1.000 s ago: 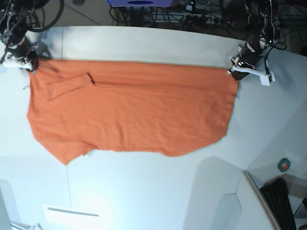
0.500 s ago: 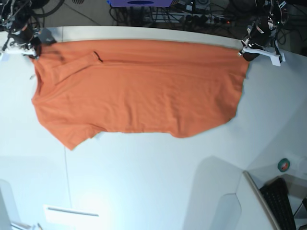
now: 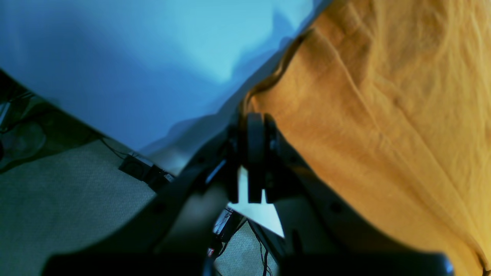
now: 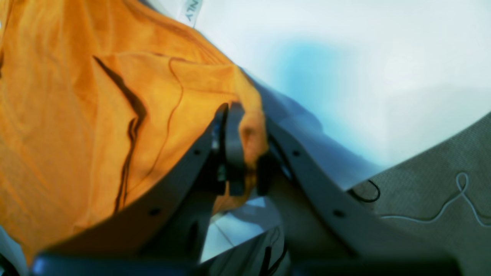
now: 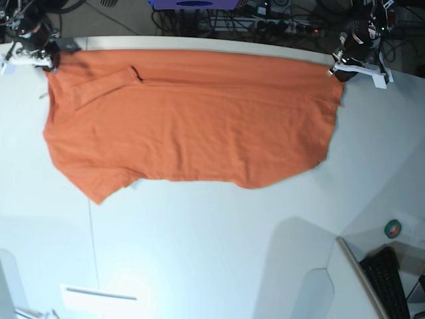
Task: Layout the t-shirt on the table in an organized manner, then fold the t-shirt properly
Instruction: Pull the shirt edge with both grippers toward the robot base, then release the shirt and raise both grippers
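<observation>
The orange t-shirt lies spread flat across the far half of the white table, one sleeve folded over near its top left. My left gripper is at the shirt's far right corner. In the left wrist view, that gripper is shut with the t-shirt hem pinched at its tips. My right gripper is at the far left corner. In the right wrist view, its jaws stand slightly apart, with a fold of the t-shirt still lying between them. A white tag shows at the cloth's edge.
The table's far edge runs just behind the shirt, with floor and cables beyond it. A green tape roll and a keyboard sit at the lower right. A thin seam crosses the tabletop.
Both grippers have drawn the shirt's far edge back toward the table's far edge, stretching it flatter. The right gripper's jaws have parted slightly.
</observation>
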Robot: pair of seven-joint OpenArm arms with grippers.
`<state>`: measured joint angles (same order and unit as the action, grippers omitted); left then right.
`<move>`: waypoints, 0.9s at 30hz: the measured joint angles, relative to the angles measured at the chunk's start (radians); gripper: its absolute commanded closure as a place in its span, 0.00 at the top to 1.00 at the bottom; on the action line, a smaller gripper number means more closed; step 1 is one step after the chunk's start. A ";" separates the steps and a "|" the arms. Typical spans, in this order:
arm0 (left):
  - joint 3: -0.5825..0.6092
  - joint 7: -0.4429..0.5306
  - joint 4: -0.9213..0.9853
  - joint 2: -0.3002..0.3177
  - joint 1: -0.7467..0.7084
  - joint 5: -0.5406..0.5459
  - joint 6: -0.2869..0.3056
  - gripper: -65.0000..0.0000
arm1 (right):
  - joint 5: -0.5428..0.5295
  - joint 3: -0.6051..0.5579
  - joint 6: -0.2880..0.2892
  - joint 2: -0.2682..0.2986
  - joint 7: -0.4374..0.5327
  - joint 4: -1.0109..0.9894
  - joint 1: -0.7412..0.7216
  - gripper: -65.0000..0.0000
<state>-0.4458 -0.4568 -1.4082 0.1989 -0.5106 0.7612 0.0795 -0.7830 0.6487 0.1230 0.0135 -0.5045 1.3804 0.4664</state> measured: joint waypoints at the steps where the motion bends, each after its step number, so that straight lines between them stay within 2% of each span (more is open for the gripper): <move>1: 0.000 0.000 0.000 0.000 0.000 0.000 0.000 0.00 | -0.002 0.000 0.001 0.000 0.001 0.002 0.000 0.26; 4: -0.001 0.000 -0.008 0.000 -0.016 -0.001 -0.001 0.00 | 0.006 0.000 -0.005 0.000 0.002 0.029 0.010 0.32; 5: -0.001 -0.003 -0.021 0.000 -0.025 -0.002 -0.001 0.05 | 0.006 -0.001 -0.005 0.000 0.000 0.045 0.022 0.32; 7: -0.001 -0.002 -0.047 0.001 -0.037 -0.003 -0.002 0.33 | 0.009 0.000 -0.006 0.000 -0.004 0.073 0.039 0.32; 9: -0.003 0.003 -0.063 0.001 -0.040 -0.003 -0.003 0.56 | 0.009 0.000 -0.006 0.000 -0.006 0.086 0.043 0.32; 11: -0.003 0.004 -0.068 0.000 -0.038 -0.002 -0.002 0.74 | 0.008 0.000 -0.006 0.000 -0.005 0.090 0.042 0.32; 13: -0.004 0.004 -0.068 0.001 -0.038 0.000 -0.001 0.85 | 0.008 0.002 -0.006 0.000 -0.005 0.095 0.042 0.32; 16: -0.079 -0.005 -0.068 -0.013 -0.038 0.000 0.000 0.87 | 0.008 0.008 -0.006 0.000 -0.001 0.097 0.056 0.32; 22: -0.253 0.000 -0.089 0.000 -0.039 -0.004 -0.002 0.87 | 0.005 0.009 -0.006 -0.003 0.002 0.126 0.078 0.32; 27: -0.309 -0.003 -0.145 0.001 -0.040 -0.004 -0.002 0.87 | 0.005 0.010 -0.018 0.000 0.002 0.153 0.090 0.31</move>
<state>-0.7551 -0.4595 -1.5528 0.2001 -0.5503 0.7570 0.0780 -0.7780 0.6590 0.1051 0.0132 -0.5022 1.5330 0.5560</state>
